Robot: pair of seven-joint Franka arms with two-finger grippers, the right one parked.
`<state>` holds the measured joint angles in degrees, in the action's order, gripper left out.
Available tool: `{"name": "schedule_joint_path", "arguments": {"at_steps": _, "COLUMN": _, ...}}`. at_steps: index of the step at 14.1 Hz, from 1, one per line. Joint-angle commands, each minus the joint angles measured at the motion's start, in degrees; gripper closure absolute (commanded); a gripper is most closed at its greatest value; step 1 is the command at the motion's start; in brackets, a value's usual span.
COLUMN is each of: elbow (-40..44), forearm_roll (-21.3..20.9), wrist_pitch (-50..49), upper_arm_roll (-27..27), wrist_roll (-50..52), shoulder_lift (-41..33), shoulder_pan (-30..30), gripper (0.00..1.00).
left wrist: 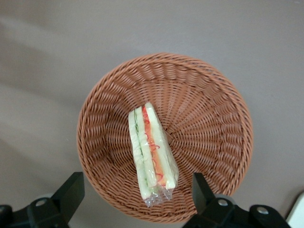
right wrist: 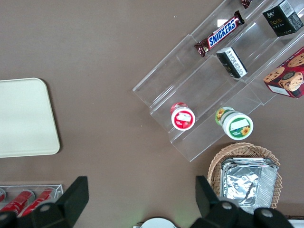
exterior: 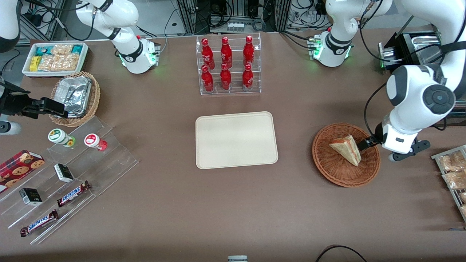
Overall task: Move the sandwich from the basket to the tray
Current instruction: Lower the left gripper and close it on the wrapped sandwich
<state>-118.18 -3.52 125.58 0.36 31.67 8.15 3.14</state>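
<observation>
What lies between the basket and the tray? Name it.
Only bare brown table separates the basket from the tray, per the front view. The gripper hovers above the sandwich, jaws open.

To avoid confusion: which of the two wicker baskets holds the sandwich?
The reddish-brown basket under the open gripper holds the sandwich; the tan basket holds foil.

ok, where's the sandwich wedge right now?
The triangular pale-bread sandwich lies in the round reddish-brown wicker basket, toward the working arm's end of the table from the cream rectangular tray; the open gripper hovers above it.
</observation>
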Motion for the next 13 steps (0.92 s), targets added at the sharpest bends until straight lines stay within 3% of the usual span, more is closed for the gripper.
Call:
{"name": "schedule_joint_path", "arguments": {"at_steps": 1, "elbow": -4.0, "forearm_roll": 0.3, "wrist_pitch": 5.0, "upper_arm_roll": 0.0, "wrist_roll": 8.2, "shoulder_lift": -1.2, "shoulder_pan": 0.3, "gripper": 0.0}}
{"name": "schedule_joint_path", "arguments": {"at_steps": 4, "elbow": -6.2, "forearm_roll": 0.4, "wrist_pitch": 10.0, "upper_arm_roll": -0.4, "wrist_roll": 16.7, "shoulder_lift": 0.0, "shoulder_pan": 2.3, "gripper": 0.0}}
{"name": "schedule_joint_path", "arguments": {"at_steps": 13, "elbow": -8.2, "forearm_roll": 0.4, "wrist_pitch": 14.0, "upper_arm_roll": -0.4, "wrist_roll": 18.7, "shoulder_lift": 4.5, "shoulder_pan": 2.0, "gripper": 0.0}}
